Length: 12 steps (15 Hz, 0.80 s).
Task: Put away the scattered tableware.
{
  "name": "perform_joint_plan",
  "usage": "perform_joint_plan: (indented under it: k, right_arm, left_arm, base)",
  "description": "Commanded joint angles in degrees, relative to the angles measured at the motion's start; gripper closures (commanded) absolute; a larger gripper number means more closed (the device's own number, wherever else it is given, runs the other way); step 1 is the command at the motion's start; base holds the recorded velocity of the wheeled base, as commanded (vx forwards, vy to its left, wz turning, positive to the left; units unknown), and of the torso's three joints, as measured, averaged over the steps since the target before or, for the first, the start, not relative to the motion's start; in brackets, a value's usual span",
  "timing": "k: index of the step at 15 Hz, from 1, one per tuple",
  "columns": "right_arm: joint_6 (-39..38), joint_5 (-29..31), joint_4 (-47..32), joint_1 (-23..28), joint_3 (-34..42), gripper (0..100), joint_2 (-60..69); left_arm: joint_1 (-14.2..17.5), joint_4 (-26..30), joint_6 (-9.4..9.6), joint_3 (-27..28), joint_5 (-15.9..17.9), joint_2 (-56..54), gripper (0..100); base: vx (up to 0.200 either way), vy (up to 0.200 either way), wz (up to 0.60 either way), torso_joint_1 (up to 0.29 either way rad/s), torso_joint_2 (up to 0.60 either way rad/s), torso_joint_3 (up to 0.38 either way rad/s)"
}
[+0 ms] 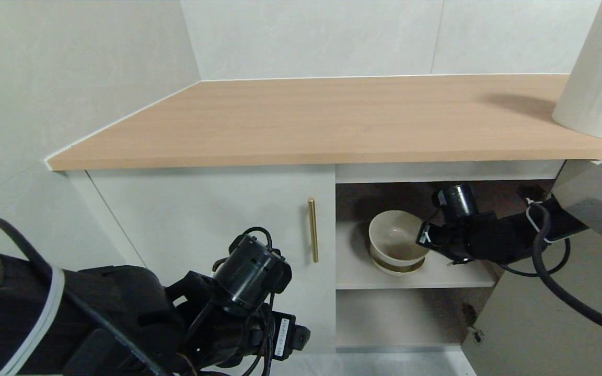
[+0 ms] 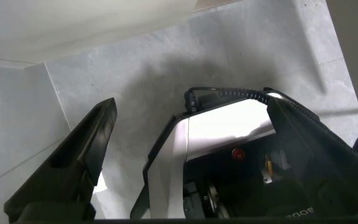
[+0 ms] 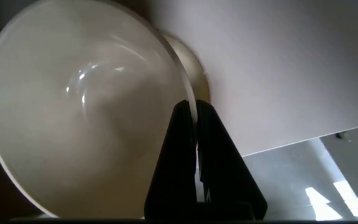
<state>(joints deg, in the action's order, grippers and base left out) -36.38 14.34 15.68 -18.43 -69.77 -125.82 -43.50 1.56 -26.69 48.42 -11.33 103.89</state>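
Beige bowl [image 1: 396, 241] at centre right of the head view, tilted on the upper shelf [image 1: 356, 271] of the open cabinet [image 1: 212, 219] below the worktop [image 1: 332, 120]. Rim pinched on its right side by the right end effector [image 1: 425, 236], fingers closed tight on the thin wall. Right arm reaching in level from the right edge of the frame. Left end effector [image 2: 191, 106] low at lower left, fingers spread wide, holding nothing. Beneath the bowl, a second rounded piece, mostly hidden.

Pale tiled walls [image 1: 306, 36], wooden countertop [image 1: 332, 120], white cabinet door [image 1: 201, 219] with brass handle [image 1: 312, 230], grey floor [image 1: 384, 364].
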Motion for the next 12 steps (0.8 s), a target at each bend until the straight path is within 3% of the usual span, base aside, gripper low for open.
perform_joint_plan:
  k: [1, 12]
  right_arm:
    - [0.08, 1.04, 0.06, 0.15, -0.28, 100, -1.01]
    - [0.25, 2.54, -0.03, 0.06, -1.16, 100, -2.24]
  left_arm:
    - [-0.01, 0.02, -0.03, 0.01, -0.01, 0.09, 0]
    - [-0.01, 0.02, -0.03, 0.01, -0.1, 0.09, 0]
  base:
    - [0.0, 0.0, 0.0, 0.0, 0.0, 0.0]
    - [0.0, 0.0, 0.0, 0.0, 0.0, 0.0]
